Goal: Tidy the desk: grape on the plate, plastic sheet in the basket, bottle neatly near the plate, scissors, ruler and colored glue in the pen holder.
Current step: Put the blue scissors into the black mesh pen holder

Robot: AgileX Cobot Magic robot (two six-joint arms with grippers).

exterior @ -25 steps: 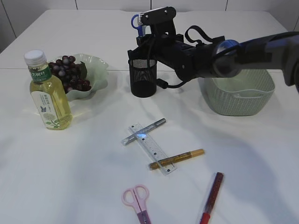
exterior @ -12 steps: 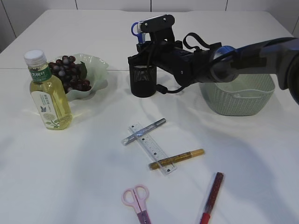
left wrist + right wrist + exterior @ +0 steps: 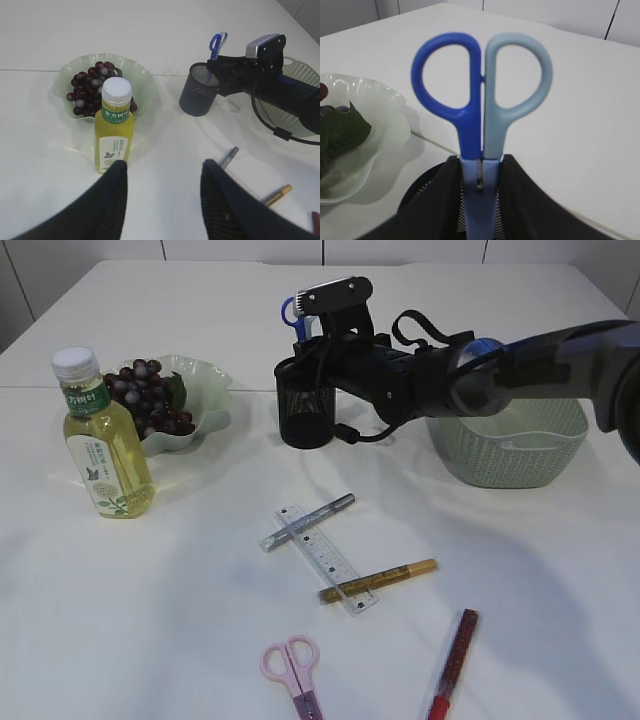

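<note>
Lighting: bright, even, diffuse, apparently from overhead; white table (image 3: 150, 620) near overexposed, little surface detail. Shadows: soft and faint, pooled just beside the bottle (image 3: 103, 440) and under the pen holder (image 3: 306, 405). Glare: small highlight on the ruler (image 3: 325, 557), in front of the pen holder. Focus: exterior view sharp; left wrist view has blurred dark fingers (image 3: 107, 210) at its lower edge; right wrist view renders blue scissors (image 3: 481, 107) softly, background softer.

White table (image 3: 150, 620) — bottle (image 3: 104, 438); ruler (image 3: 327, 558)
</note>
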